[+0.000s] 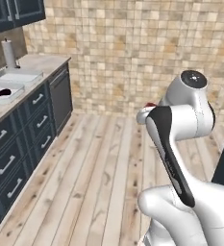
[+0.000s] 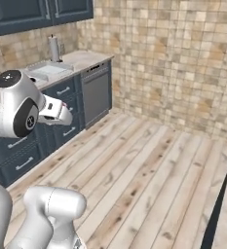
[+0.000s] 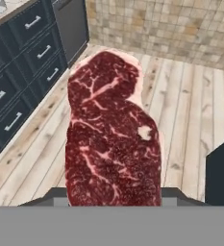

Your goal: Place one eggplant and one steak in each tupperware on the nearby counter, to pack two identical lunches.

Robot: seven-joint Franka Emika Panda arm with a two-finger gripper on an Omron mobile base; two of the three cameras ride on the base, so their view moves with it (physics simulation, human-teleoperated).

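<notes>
The gripper (image 3: 114,202) is clamped on a steak (image 3: 112,139) in mid-carry, so next it needs to reach a tupperware (image 1: 10,94) on the counter (image 1: 36,62).

- My steak (image 3: 112,134): raw red meat, white marbling, pale fat rim, moist sheen.
- Counter (image 1: 32,65): beige marbled stone, smooth.
- Drawer fronts (image 1: 7,158): dark blue, matt; metal bar handles.
- Floor (image 1: 94,182): pale wood planks.
- Far wall (image 1: 132,48): tan stone mosaic tiles.
</notes>
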